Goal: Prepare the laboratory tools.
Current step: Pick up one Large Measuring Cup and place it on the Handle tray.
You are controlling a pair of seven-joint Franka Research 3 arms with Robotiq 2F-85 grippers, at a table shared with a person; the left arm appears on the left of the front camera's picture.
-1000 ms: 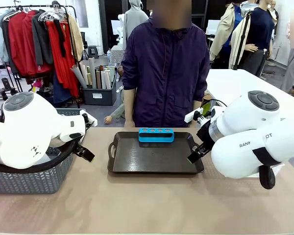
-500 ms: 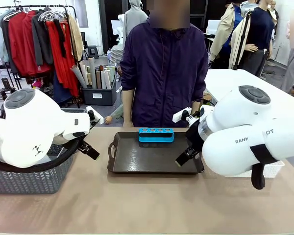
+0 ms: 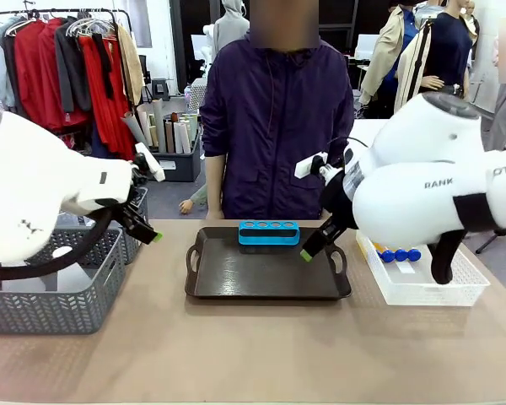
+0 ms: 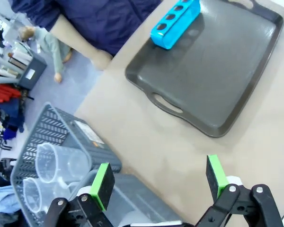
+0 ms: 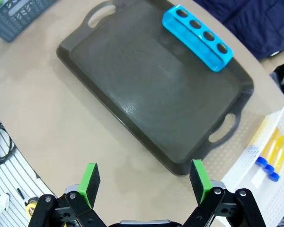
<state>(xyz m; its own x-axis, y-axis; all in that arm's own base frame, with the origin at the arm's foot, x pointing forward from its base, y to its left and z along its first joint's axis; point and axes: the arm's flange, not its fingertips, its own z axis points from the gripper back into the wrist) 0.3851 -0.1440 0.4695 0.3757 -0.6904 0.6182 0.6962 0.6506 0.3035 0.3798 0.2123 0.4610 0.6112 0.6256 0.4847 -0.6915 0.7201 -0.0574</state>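
Small blue four-hole rack [image 3: 269, 232] sits at the far edge of a dark grey handled tray [image 3: 236, 283], mid table [image 3: 253, 354]. Left gripper [image 4: 159, 176] fingers wide, empty, beside a grey woven basket [image 4: 52, 127] holding a clear handled measuring beaker [image 4: 49, 161]. Right gripper [image 5: 144, 177] fingers wide, empty, above the tray's right side. Amber tubes with blue caps [image 3: 401, 255] lie in a white mesh basket [image 3: 426, 291].

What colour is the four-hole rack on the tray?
Bright blue; the four-hole rack shows best in the right wrist view.

Bright even indoor light, soft shadows, faint sheen on tray [image 3: 236, 270], wide-angle wrist distortion
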